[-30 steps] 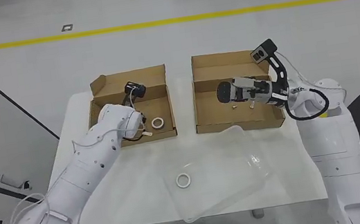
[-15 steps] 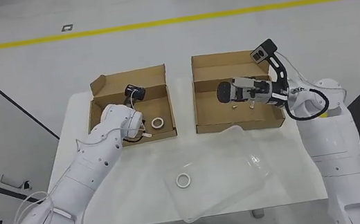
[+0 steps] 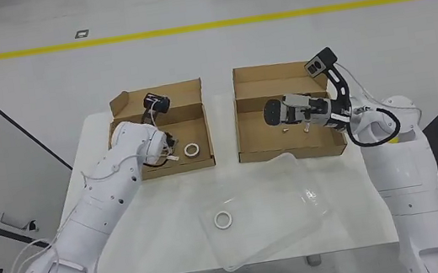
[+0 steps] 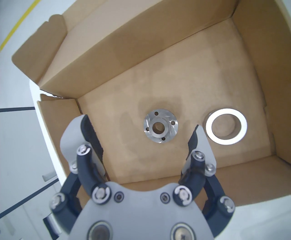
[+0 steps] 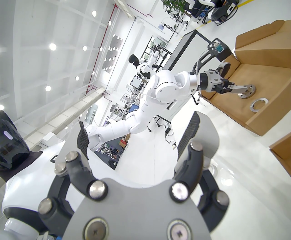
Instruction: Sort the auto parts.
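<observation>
A silver flange disc (image 4: 160, 127) with a centre hole lies flat on the floor of the left cardboard box (image 4: 159, 56). My left gripper (image 4: 141, 127) hangs open just above it, one finger on each side and neither touching it. A plain metal ring (image 4: 226, 129) lies beside the disc in the same box (image 3: 154, 99), and the top view has the ring (image 3: 191, 150) next to the left gripper (image 3: 167, 148). My right gripper (image 5: 138, 125) is open and holds nothing, hovering over the right cardboard box (image 3: 278, 76). Another ring (image 3: 223, 218) lies in the clear tray (image 3: 274, 222).
The clear tray sits on the white table in front of both boxes, with a small part (image 3: 311, 195) near its left side. A small piece (image 3: 286, 129) lies in the right box. Both boxes have raised flaps at the far side.
The left wrist has shifted a little toward the far left of its box. The right arm has stayed still.
</observation>
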Tool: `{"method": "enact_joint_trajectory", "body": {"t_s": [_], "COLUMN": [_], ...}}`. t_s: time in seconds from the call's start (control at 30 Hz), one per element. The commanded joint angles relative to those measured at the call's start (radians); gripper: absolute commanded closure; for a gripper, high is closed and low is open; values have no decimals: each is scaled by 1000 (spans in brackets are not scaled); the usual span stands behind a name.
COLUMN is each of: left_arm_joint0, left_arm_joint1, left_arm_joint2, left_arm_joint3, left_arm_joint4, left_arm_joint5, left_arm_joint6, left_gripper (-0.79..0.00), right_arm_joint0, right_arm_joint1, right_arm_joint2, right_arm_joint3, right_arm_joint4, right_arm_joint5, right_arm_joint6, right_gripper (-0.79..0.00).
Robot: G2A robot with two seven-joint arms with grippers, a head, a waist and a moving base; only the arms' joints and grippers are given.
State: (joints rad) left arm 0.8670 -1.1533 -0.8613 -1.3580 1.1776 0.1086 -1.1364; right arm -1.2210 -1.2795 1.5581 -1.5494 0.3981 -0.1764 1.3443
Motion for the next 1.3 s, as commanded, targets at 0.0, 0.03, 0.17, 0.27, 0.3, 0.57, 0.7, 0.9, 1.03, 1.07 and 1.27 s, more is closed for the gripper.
{"method": "enact_joint_trajectory", "body": {"t_s": [0.0,0.03,0.17,0.27,0.3,0.57,0.7,0.9,1.03,1.07,1.27], "left_arm_joint0": [28,44,73,73,73,73,83,137,188,200,271], "left_arm_joint1": [13,18,30,30,30,30,30,40,50,53,64], "left_arm_joint2": [-25,-45,-91,-91,-91,-91,-98,-125,-149,-159,-230], "left_arm_joint3": [-61,-92,-163,-163,-163,-163,-159,-277,-425,-468,-719], "left_arm_joint4": [24,5,-23,-23,-23,-23,-34,-18,-6,-2,-87], "left_arm_joint5": [-36,-51,-92,-92,-92,-92,-90,-86,-86,-77,-79], "left_arm_joint6": [-23,-38,-70,-70,-70,-70,-51,-162,-260,-280,-369], "left_gripper": [-785,-785,-785,-785,-785,-785,-785,-785,-785,-785,-785], "right_arm_joint0": [0,0,0,0,0,0,0,0,0,0,0], "right_arm_joint1": [0,0,0,0,0,0,0,0,0,0,0], "right_arm_joint2": [0,0,0,0,0,0,0,0,0,0,0], "right_arm_joint3": [0,0,0,0,0,0,0,0,0,0,0], "right_arm_joint4": [0,0,0,0,0,0,0,0,0,0,0], "right_arm_joint5": [0,0,0,0,0,0,0,0,0,0,0], "right_arm_joint6": [0,0,0,0,0,0,0,0,0,0,0], "right_gripper": [-785,-785,-785,-785,-785,-785,-785,-785,-785,-785,-785]}}
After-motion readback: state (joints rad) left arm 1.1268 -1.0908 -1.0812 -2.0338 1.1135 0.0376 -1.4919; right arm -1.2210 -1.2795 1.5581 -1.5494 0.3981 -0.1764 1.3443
